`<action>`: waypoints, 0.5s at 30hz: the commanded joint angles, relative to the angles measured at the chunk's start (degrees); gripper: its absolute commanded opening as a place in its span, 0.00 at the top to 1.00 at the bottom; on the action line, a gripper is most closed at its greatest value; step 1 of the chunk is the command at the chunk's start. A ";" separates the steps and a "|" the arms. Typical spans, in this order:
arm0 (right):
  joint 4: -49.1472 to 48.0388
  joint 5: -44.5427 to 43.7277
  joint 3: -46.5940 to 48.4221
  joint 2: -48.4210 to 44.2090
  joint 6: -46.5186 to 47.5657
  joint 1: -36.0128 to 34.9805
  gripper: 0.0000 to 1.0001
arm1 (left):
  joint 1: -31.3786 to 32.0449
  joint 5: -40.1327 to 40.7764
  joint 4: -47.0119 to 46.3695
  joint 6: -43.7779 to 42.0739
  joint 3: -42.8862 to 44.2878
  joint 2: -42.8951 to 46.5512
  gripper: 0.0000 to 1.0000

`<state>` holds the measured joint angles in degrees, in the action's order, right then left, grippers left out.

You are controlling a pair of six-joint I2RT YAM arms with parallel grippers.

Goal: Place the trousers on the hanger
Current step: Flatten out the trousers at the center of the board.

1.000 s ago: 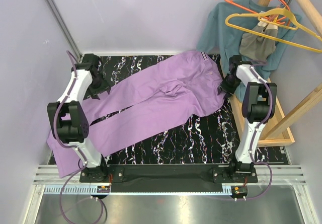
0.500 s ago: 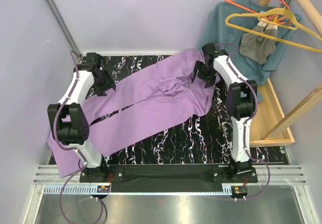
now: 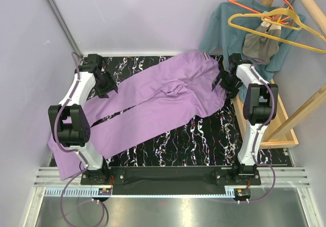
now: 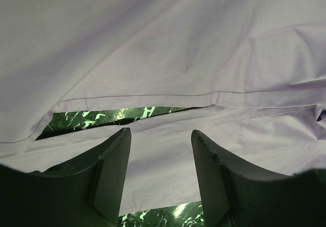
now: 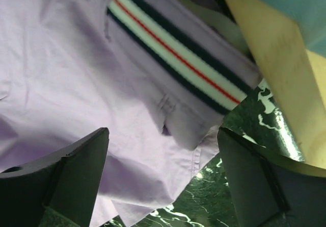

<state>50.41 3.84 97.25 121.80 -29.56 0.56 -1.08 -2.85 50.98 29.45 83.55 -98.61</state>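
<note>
Trousers (image 3: 163, 102) spread flat on the marbled table (image 3: 204, 135), well apart from the hanger (image 3: 290, 17): soft, light, limp cloth, probably best pinched at the firmer striped waistband (image 5: 173, 51) beneath the open, empty right gripper (image 5: 163, 135), while the left gripper (image 4: 160, 135), only half open, hovers over a leg.

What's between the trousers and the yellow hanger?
The teal shirt: it hangs just past the waist end of the trousers, and the yellow hanger overlaps it. This shows in the top external view.

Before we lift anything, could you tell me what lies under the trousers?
The trousers lie on the black marbled table, which shows between the legs. Anything else beneath the cloth is covered.
</note>
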 commanded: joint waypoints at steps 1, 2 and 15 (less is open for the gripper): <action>-4.80 -1.72 -0.83 -5.52 -2.25 1.01 0.06 | 0.03 -1.54 -0.62 -1.50 0.03 2.46 0.44; -5.06 -2.34 -1.36 -5.78 -3.21 1.37 0.06 | 0.03 -1.54 -0.53 -1.59 -0.05 2.54 0.44; -24.56 -2.34 -19.20 -14.75 -16.75 5.85 0.19 | 0.03 -2.68 0.26 -2.12 -0.14 2.72 0.44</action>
<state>33.82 2.70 80.25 110.37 -41.10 5.50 -1.08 -3.57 51.18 28.45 83.53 -98.61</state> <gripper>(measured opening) 0.830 0.560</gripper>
